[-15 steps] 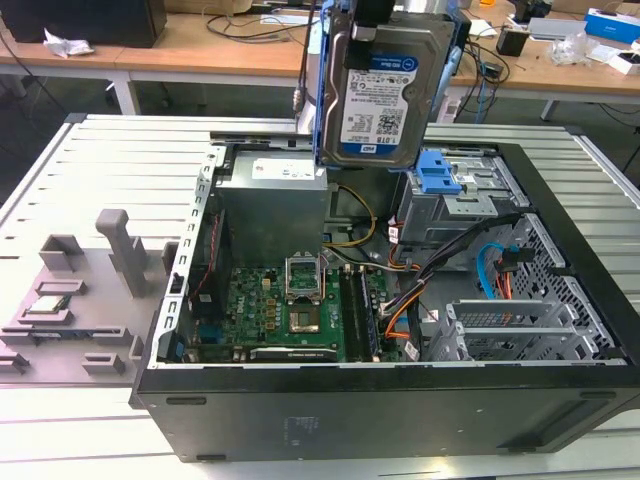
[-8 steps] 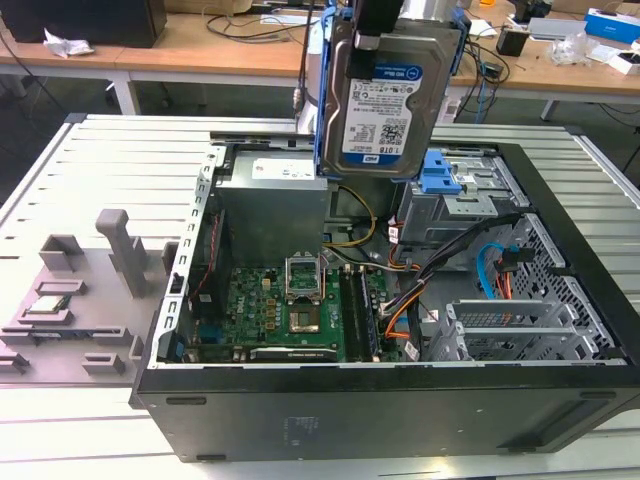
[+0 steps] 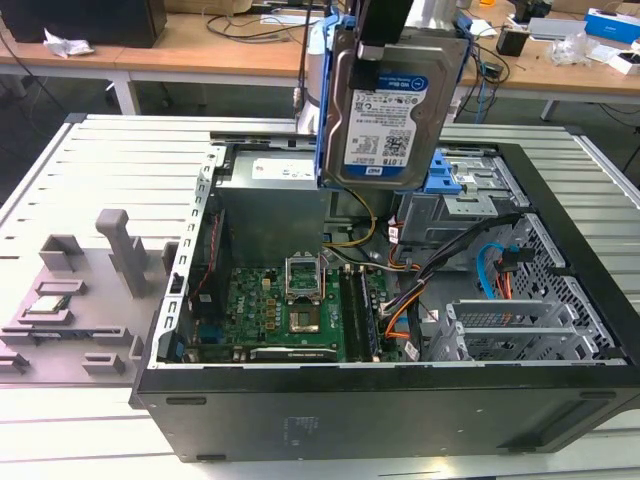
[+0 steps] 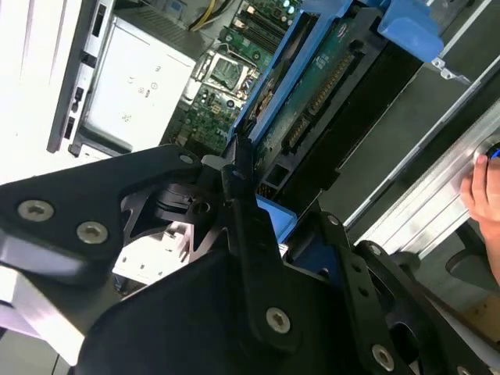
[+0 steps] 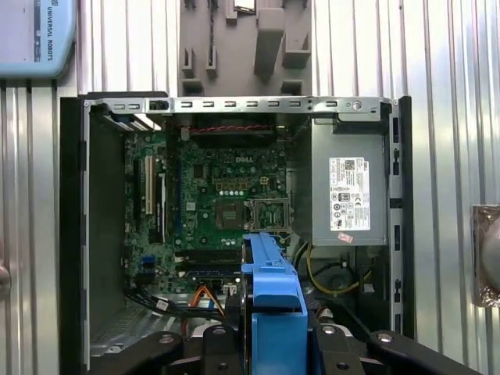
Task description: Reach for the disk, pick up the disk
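Observation:
The disk (image 3: 392, 105), a silver-grey hard drive with a white-and-blue label and blue side rails, hangs upright in the air above the back of the open computer case (image 3: 380, 400). My gripper (image 3: 371, 52) is shut on its top edge. In the second wrist view the disk (image 4: 328, 74) shows its green circuit-board underside and a blue rail, clamped between my black fingers (image 4: 238, 183). Edge-on in the first wrist view, the disk's blue rail (image 5: 273, 285) sits over the case interior.
Below the disk lie the motherboard (image 3: 285, 310), the power supply (image 5: 348, 195), loose cables (image 3: 410, 290) and the drive bay with a blue latch (image 3: 447, 180). A grey fixture plate (image 3: 70, 300) with a small chip lies on the exterior view's left. A hand (image 4: 486, 187) shows beside the table rails.

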`<state>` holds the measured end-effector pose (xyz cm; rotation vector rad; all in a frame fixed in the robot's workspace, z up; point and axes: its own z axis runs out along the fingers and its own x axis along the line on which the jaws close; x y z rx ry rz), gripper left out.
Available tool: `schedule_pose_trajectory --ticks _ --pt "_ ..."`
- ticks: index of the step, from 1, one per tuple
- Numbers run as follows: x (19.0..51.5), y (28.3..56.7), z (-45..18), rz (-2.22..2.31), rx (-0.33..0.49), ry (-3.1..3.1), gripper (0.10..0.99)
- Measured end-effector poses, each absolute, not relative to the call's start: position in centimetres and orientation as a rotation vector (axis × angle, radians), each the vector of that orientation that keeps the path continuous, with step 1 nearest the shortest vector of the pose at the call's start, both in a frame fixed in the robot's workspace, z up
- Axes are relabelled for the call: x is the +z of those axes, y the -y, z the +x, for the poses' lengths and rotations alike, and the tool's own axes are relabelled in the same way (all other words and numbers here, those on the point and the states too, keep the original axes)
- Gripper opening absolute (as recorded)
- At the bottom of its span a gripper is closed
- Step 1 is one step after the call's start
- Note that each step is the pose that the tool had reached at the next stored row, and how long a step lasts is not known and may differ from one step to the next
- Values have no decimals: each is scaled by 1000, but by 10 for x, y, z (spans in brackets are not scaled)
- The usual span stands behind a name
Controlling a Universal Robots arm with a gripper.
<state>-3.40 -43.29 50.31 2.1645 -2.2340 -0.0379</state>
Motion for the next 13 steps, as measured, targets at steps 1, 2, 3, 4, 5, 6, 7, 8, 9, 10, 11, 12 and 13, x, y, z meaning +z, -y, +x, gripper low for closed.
schedule_pose_trajectory --ticks 1,2,3,4,5,6,7,8,9,10,11,12,13 --pt "503 436 -34 2165 -38 2234 369" --pt "503 438 -34 2165 -38 2234 369" --pt "503 442 -34 2164 -38 2234 369" --pt "503 444 -34 2165 -38 2234 369" --pt "503 447 -34 2165 -38 2234 369" --pt "503 451 -34 2165 -38 2234 369" --pt "503 453 -34 2165 -38 2234 369" --pt "503 458 -34 2165 -38 2234 369" --pt "503 461 -34 2165 -38 2234 369" --pt "503 466 -34 2165 -38 2234 369" --pt "503 472 -34 2165 -38 2234 369" --pt "503 476 -34 2165 -38 2234 369" --pt "503 477 -34 2165 -38 2234 369"
